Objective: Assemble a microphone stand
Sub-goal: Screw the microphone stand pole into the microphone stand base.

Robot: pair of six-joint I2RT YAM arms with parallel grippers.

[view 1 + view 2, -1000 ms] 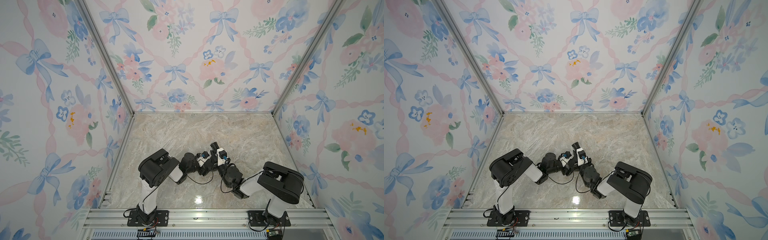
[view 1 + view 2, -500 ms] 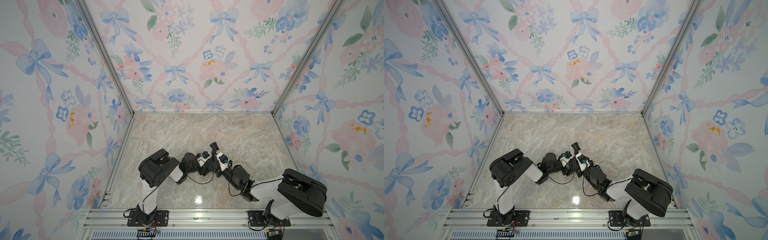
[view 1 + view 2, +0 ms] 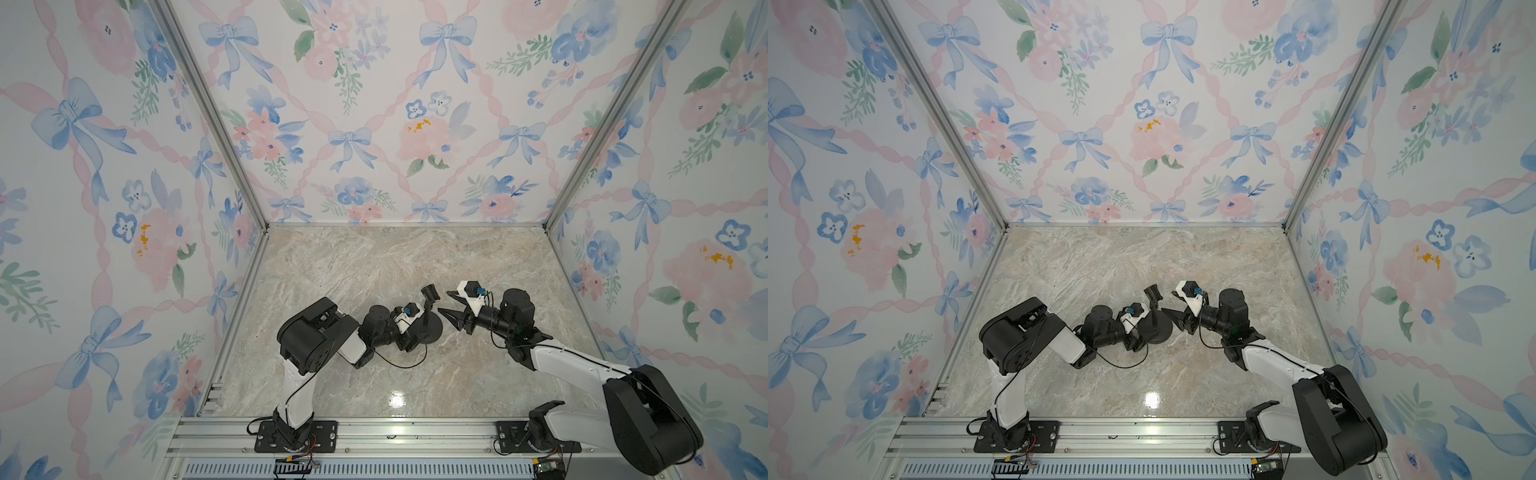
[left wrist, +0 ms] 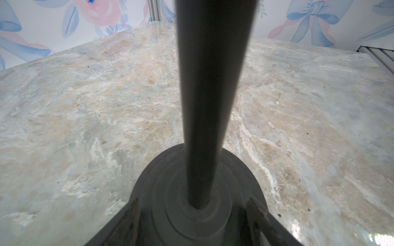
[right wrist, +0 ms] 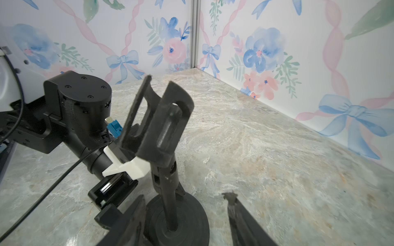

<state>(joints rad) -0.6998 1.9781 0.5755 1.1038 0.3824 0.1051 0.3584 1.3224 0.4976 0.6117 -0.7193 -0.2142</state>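
The black microphone stand [image 3: 427, 320] stands upright on the marble in both top views. Its rod [image 5: 168, 191] sits in the centre of the round base [image 5: 191, 219], and the C-shaped clip [image 5: 157, 119] tops it. My left gripper [image 4: 194, 217] lies low, its fingers [image 4: 132, 219] pressed against the base [image 4: 170, 191] rim on both sides, with the rod [image 4: 204, 106] rising right in front of the camera. My right gripper [image 3: 445, 302] stands open just right of the stand [image 3: 1154, 318], touching nothing.
Floral walls [image 3: 374, 124] close the marble table [image 3: 374, 257] on three sides. An aluminium rail [image 3: 395, 432] runs along the front. The left arm [image 5: 81, 110] and its black cable [image 3: 399, 363] lie close to the stand's left.
My right gripper has opened, let go of the rod and drawn back to the right, the arm swinging out with it. The left gripper stays on the base.
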